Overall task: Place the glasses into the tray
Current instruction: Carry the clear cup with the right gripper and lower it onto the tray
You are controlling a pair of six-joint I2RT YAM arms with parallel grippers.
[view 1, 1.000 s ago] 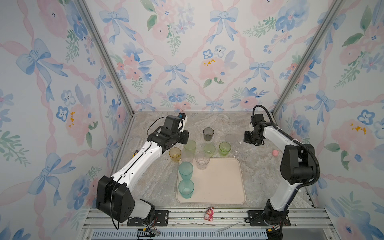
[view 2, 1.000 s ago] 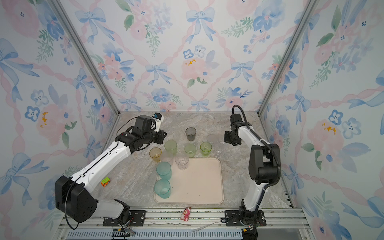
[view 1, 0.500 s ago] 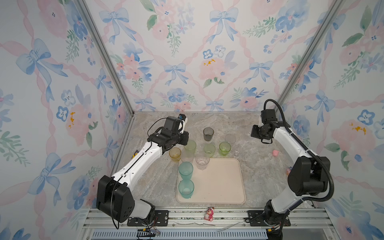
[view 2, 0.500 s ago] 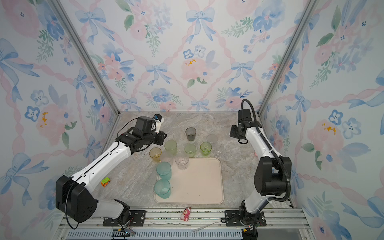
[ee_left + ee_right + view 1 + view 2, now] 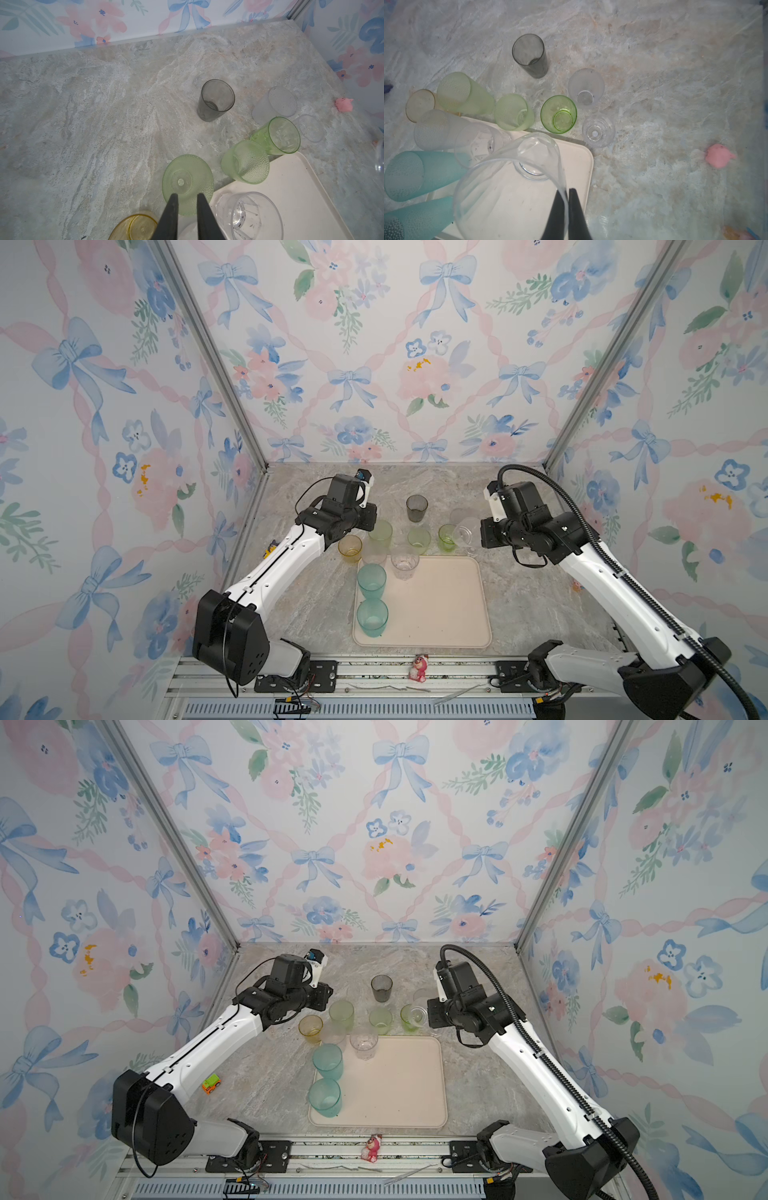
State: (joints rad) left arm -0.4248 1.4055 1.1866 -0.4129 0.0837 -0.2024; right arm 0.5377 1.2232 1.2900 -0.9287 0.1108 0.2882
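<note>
No text, label, brand, number or sign is legible in any view. A tiny white mark [image 5: 314, 513] sits on the black joint housing of the left arm [image 5: 291, 556], beyond the far left corner of the tray [image 5: 440, 614]. A like mark [image 5: 562, 528] sits on the right arm [image 5: 602, 572], beyond the far right corner. Both are too small to read.

We find the yellow glass [image 5: 135, 227] cut off by the left wrist view's edge, and both teal glasses [image 5: 415, 174] cropped in the right wrist view.
</note>
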